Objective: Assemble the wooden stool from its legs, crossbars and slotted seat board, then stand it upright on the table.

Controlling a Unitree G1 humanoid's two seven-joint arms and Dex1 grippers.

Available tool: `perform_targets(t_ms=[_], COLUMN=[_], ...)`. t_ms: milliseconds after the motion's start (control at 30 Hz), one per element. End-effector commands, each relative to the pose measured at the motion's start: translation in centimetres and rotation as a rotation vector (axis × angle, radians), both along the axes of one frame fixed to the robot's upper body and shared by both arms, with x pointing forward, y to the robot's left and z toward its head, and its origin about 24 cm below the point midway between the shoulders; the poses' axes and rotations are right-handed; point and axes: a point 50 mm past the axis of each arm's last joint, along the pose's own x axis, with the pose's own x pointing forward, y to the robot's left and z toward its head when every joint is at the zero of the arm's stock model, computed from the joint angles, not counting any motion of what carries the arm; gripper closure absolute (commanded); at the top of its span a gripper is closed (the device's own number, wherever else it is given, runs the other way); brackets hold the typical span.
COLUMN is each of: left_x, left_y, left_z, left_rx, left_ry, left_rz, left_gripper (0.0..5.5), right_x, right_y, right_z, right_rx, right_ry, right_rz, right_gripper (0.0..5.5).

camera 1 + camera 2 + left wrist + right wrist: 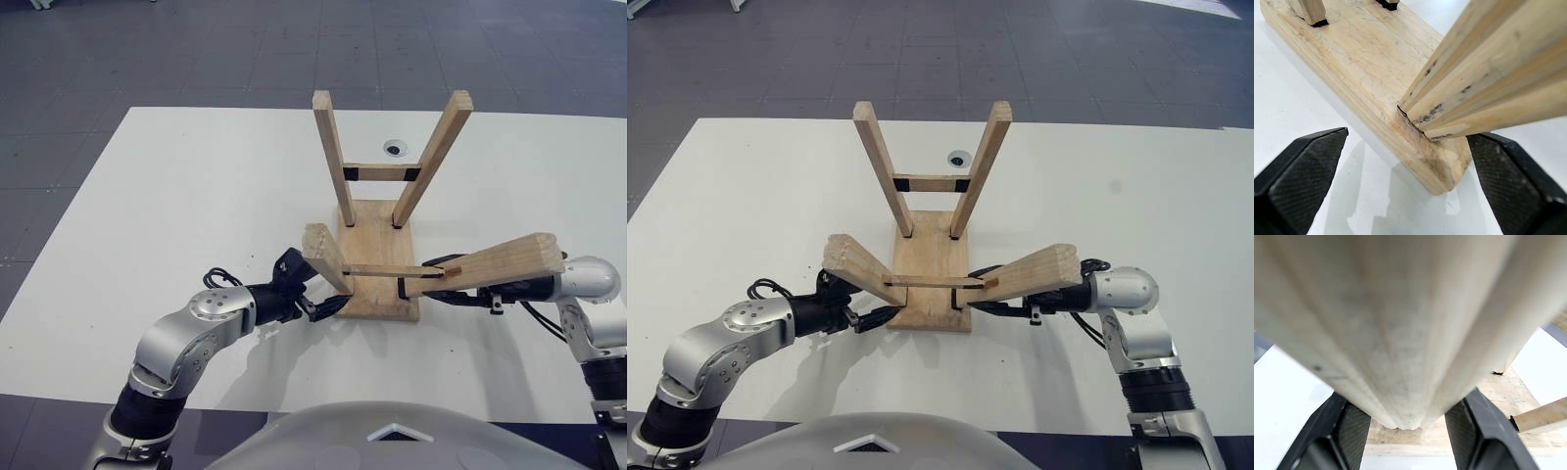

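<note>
While the seat board (929, 255) lies underside up on the table (745, 196), apparently so that its slots face upward to take the legs, the stool stands half built. At the board's far end, the far pair of legs (884, 166) is seated and joined by the far crossbar (933, 183). At its near end, the near left leg (857, 264) meets the board at the corner, its foot entering a slot there. The near right leg (1029, 272), tied to it by the near crossbar (921, 282), leans well outward from the board. The left gripper (1406, 136) sits at the board's near left corner with its fingers spread on either side of the leg's foot, one well clear of the wood, probably placed to guide rather than grasp. The right gripper (1405, 396) is closed around the near right leg beside the board's near right corner, judged to be steering it into its slot. That slot shows as a dark gap at the leg's foot. Actual pad contact is hard to confirm, and how deep either near foot sits cannot be made out.
</note>
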Motion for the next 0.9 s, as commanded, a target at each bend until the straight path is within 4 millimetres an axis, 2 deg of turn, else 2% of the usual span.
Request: perform_targets(t_ms=[33, 200, 467, 700, 900], left_x=[0.0, -0.1, -0.3, -0.3, -0.3], left_y=[-0.1, -0.2, -0.6, -0.9, -1.1], left_z=[0.0, -0.1, -0.2, -0.3, -0.5], left_rx=[0.011, 0.007, -0.001, -0.014, -0.021], left_ry=[-0.005, -0.002, 0.002, 0.001, 0.003], left_rz=[0.013, 0.019, 0.022, 0.034, 0.043], left_gripper=[1.03, 1.03, 1.03, 1.03, 1.03], right_x=[-0.7, -1.1, -2.3, -2.7, -3.0], right_y=[-1.0, -0.7, -0.3, -2.2, -1.9], right_z=[-2.0, -2.1, -3.0, -5.5, -6.2], right_rx=[-0.200, -0.254, -0.299, -0.525, -0.593], right_ry=[0.165, 0.217, 0.194, 0.376, 0.432], right_rz=[-0.028, -0.012, 0.038, -0.013, 0.014], right_gripper=[3.48, 3.48, 3.48, 3.48, 3.48])
